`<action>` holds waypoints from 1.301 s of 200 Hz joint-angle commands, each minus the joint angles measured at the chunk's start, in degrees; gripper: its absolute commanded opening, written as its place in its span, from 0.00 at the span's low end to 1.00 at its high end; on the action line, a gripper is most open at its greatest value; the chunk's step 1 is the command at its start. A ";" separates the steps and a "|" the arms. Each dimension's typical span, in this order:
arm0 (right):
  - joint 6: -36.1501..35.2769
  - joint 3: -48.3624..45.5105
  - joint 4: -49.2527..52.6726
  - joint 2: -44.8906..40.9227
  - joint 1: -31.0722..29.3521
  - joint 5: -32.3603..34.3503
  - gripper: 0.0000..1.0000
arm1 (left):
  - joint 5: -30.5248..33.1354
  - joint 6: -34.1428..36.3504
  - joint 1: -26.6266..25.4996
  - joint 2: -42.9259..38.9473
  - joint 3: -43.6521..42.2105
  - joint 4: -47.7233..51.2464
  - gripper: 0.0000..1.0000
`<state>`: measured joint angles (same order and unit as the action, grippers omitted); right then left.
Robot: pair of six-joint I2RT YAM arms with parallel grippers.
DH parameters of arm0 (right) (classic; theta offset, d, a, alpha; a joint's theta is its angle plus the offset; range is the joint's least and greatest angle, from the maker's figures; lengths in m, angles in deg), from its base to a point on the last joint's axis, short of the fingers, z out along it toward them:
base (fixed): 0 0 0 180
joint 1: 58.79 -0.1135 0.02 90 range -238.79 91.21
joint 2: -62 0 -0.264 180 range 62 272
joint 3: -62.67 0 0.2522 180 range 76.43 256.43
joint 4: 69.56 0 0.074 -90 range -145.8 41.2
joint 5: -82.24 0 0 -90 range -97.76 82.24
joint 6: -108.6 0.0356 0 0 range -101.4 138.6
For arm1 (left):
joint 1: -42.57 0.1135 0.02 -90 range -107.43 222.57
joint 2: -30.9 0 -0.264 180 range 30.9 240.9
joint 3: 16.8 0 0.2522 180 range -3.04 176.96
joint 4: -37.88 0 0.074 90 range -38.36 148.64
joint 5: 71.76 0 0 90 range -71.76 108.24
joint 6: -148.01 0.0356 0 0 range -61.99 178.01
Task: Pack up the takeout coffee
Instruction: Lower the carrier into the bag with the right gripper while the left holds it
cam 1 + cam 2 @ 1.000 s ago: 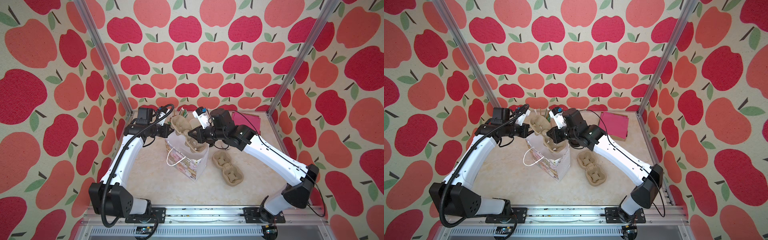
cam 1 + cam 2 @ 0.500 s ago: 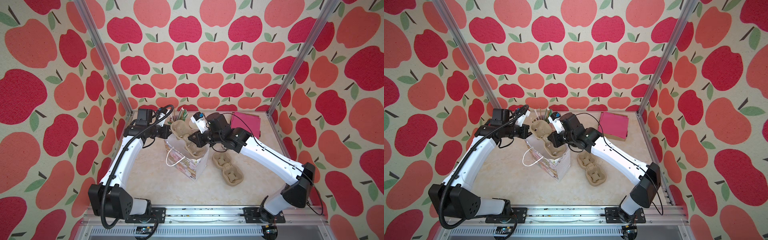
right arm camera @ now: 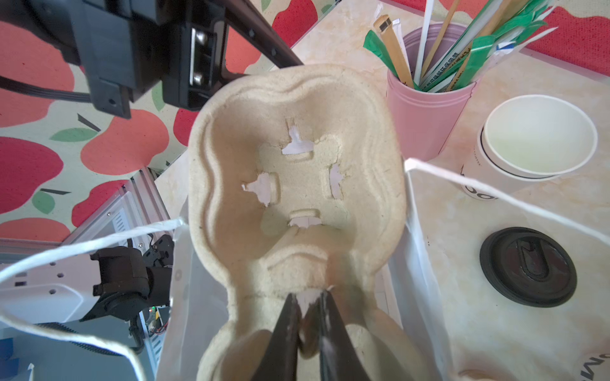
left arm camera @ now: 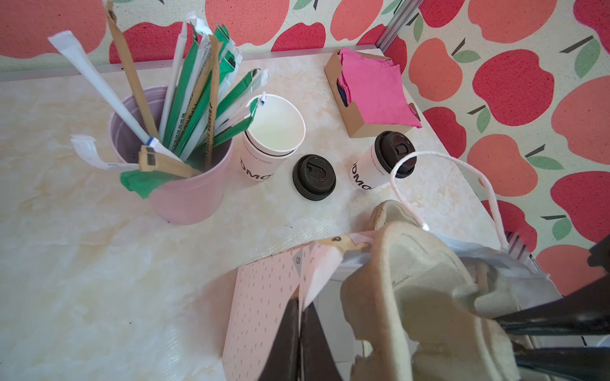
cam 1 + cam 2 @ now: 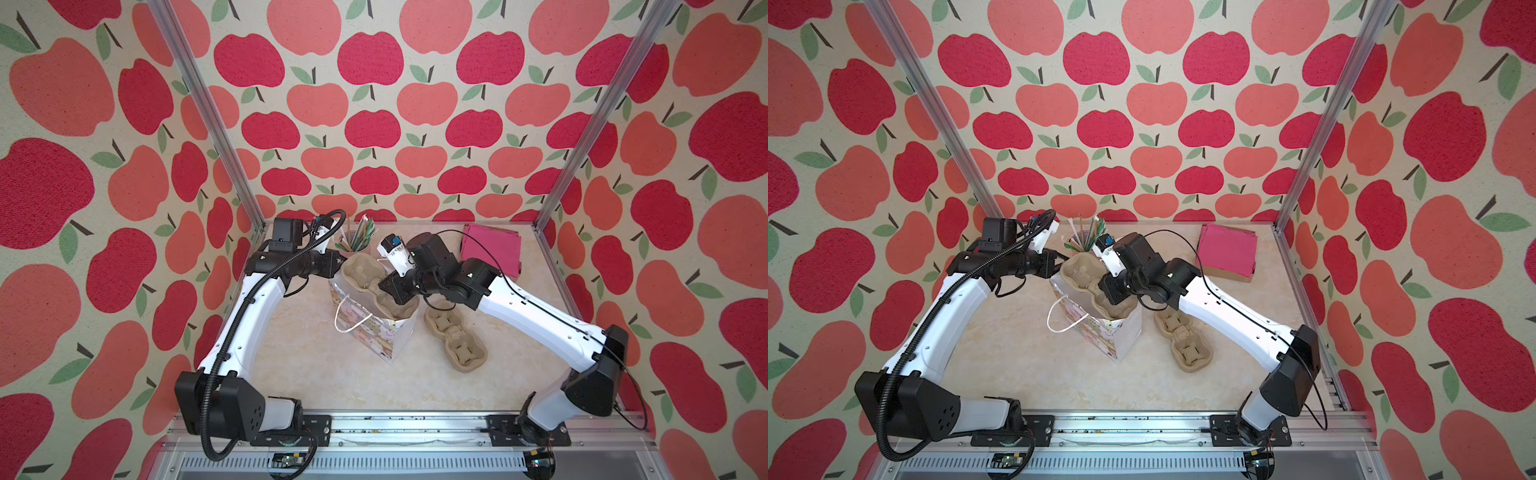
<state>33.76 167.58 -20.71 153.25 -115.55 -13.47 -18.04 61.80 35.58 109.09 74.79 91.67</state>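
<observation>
Two claws, both pinched shut. The left claw [image 4: 299, 308] grips the rim of a pink-and-white patterned paper bag [image 4: 264, 297] with white cord handles. The right claw [image 3: 308, 305] clamps the middle ridge of a beige moulded-pulp cup carrier [image 3: 297, 132], which sits tilted in the bag's open mouth with one end above the rim.

Past the bag, on the cream marbled tabletop [image 4: 99, 264], stands the takeout coffee: a small white paper cup [image 4: 368, 170] capped with a round black plastic lid [image 4: 394, 156], clear of both claws. Large black letters near its base read "DMO", the rest turned out of sight.

A loose black lid [image 4: 313, 177] lies between that cup and a nested stack of white cups [image 4: 274, 138], which bears the same "DMO" and small print ending "COFFEE". Just beside the stack stands a pink cup of wrapped straws [image 4: 185, 188]. A cardboard box of pink napkins [image 4: 373, 89] sits near the corner post.

In both top views a second pulp carrier [image 5: 455, 338] [image 5: 1183, 340] lies flat beside the bag.
</observation>
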 commanded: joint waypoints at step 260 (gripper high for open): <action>-6.50 14.97 19.55 17.84 -3.54 3.07 0.13 | 0.06 2.68 0.35 -1.67 0.14 -0.04 0.08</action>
<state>28.69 181.37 -4.25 171.43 -118.48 -10.74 -17.18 63.51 35.58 108.98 74.79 92.05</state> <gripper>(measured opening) 0.135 0.077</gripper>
